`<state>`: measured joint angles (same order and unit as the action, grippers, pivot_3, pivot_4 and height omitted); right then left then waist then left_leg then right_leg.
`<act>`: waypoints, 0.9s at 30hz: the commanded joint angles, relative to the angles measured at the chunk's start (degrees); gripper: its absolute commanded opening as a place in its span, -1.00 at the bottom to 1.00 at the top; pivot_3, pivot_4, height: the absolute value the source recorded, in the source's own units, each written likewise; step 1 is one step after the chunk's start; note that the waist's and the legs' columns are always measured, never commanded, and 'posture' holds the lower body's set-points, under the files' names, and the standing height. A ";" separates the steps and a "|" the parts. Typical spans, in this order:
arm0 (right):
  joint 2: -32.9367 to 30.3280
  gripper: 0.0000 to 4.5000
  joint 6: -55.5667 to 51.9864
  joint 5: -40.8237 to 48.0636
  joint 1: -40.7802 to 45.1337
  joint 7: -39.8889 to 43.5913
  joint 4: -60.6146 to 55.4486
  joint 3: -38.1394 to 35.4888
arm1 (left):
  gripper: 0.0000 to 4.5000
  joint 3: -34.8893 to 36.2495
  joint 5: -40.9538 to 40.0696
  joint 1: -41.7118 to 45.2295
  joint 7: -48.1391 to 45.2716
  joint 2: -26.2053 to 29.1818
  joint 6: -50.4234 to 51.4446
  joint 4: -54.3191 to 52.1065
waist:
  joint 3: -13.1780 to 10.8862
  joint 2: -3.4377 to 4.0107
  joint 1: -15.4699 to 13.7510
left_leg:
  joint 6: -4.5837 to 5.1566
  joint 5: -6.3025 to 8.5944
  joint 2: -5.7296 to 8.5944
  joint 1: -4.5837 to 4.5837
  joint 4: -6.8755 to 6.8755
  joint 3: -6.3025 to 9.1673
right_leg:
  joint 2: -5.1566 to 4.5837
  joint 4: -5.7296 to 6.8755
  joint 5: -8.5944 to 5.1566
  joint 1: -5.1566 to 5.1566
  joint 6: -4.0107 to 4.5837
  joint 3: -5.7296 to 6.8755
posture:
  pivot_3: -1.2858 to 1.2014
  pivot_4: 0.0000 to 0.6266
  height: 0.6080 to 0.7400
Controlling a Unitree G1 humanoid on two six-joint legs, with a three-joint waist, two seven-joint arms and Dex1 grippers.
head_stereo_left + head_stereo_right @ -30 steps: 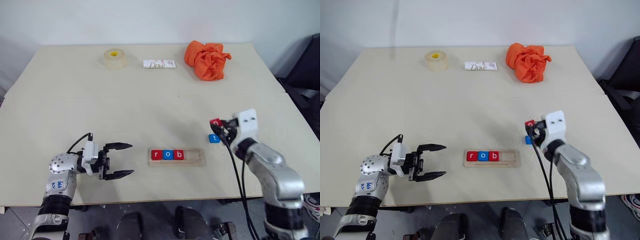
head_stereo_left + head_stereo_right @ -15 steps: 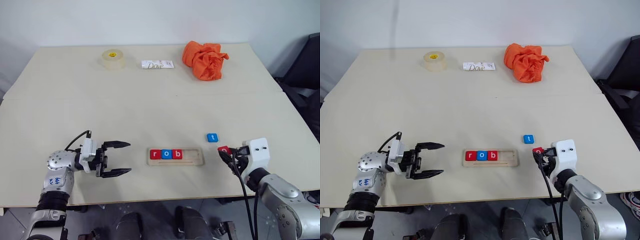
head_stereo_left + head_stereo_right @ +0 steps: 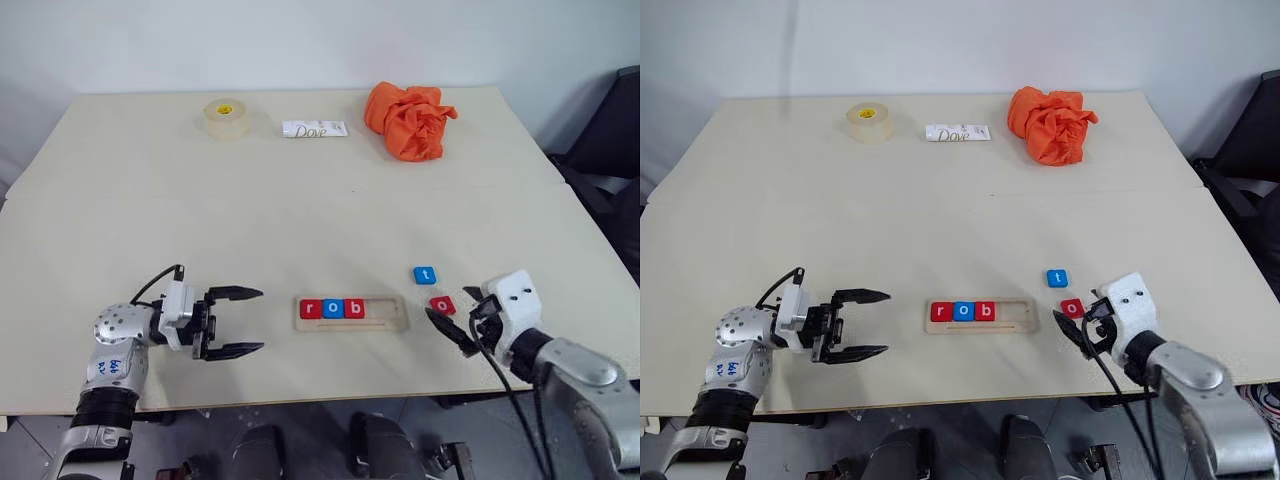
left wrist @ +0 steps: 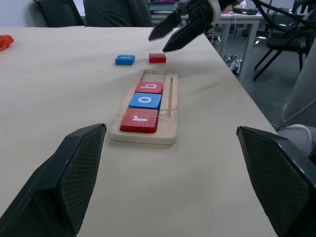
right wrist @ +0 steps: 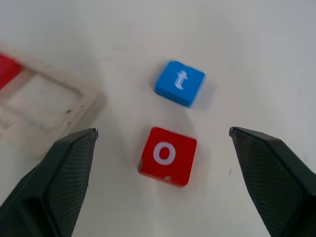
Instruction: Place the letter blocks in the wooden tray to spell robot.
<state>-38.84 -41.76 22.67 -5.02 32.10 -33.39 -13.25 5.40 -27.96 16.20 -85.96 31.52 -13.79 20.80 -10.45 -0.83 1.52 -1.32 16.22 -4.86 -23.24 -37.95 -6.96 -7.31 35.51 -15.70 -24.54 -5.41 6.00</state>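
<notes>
Letter blocks r, o, b sit in the wooden tray; red o and blue t lie loose beside it. Right gripper gapes wide, empty; left gripper likewise spread, empty.

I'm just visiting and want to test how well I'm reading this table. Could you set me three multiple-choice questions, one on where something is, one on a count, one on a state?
1. Where does the red o block lie?
A. In the wooden tray
B. On the table, right of the tray, beside the blue t block
C. On the orange cloth

2. How many letter blocks sit in the wooden tray?
A. Three
B. Five
C. One

3. How do the right gripper's jaws stand?
A. Shut on the o block
B. Open, with nothing between them
C. Shut on the t block

Answers:
1 B: it rests on the bare table next to the blue t block, outside the tray.
2 A: r, o and b fill the tray's left part, and the rest of the groove is empty.
3 B: the right wrist view shows both fingers spread wide, the o block lying free on the table.
</notes>
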 commanded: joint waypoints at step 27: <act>-15.15 0.17 41.55 -18.00 33.81 47.85 50.37 24.95 | 1.00 3.10 -1.90 -11.52 4.61 -0.44 1.14 -12.74 | -0.06 -0.10 0.10 | -0.07 -0.03 -0.01 0.08 -0.18 -0.10 | -0.05 0.10 0.03 0.04 -0.04 -0.01 | 0.03 -0.52 1.00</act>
<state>-54.12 0.01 5.92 28.70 80.43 16.70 11.52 7.98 -28.79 4.94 -81.77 30.55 -12.62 9.85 -10.51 -0.93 1.62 -1.40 16.18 -4.87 -23.14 -38.13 -7.06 -7.35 35.63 -15.67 -24.50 -5.45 5.98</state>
